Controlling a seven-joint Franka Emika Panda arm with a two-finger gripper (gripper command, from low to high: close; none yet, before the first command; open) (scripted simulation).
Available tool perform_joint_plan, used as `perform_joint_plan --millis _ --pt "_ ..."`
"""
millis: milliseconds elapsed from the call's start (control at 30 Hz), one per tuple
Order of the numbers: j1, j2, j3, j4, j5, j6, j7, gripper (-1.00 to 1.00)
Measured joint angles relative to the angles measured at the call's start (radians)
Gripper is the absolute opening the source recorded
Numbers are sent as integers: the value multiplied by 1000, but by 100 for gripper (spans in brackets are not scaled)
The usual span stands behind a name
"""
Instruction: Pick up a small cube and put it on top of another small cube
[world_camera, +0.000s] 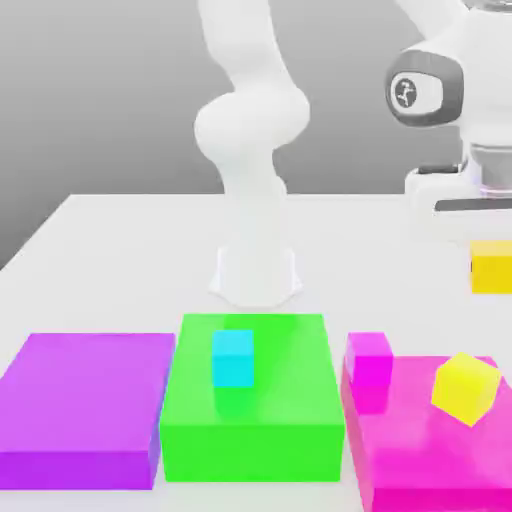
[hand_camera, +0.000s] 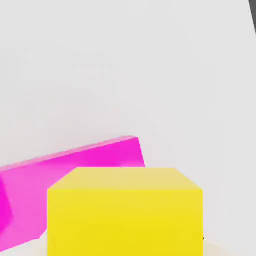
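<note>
The gripper (world_camera: 490, 240) at the right edge pinches the golden cube (world_camera: 491, 266) up off the table; the cyan cube (world_camera: 232, 358), on the green block (world_camera: 290, 400), lies lower left.

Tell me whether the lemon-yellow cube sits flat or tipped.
Tipped: the lemon-yellow cube rests on a lower edge or corner on the pink block, faces slanted.

Four small cubes (world_camera: 233, 358); three flat blocks (world_camera: 252, 396); one arm (world_camera: 250, 120).
</note>
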Motion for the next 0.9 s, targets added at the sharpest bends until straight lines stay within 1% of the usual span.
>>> perform_joint_plan --millis 233,700,767,867,900 --pt "-126 -69 -100 -35 -105 -59 -94 -100" --pt "-431 -241 -307 -118 -375 -203 -307 -100" --pt "-440 -207 -342 -139 -389 -153 -330 -100" --pt "-420 -114 -391 -173 -384 -29 -351 -100" --pt "-413 -88 -403 -182 -380 6 -356 100"
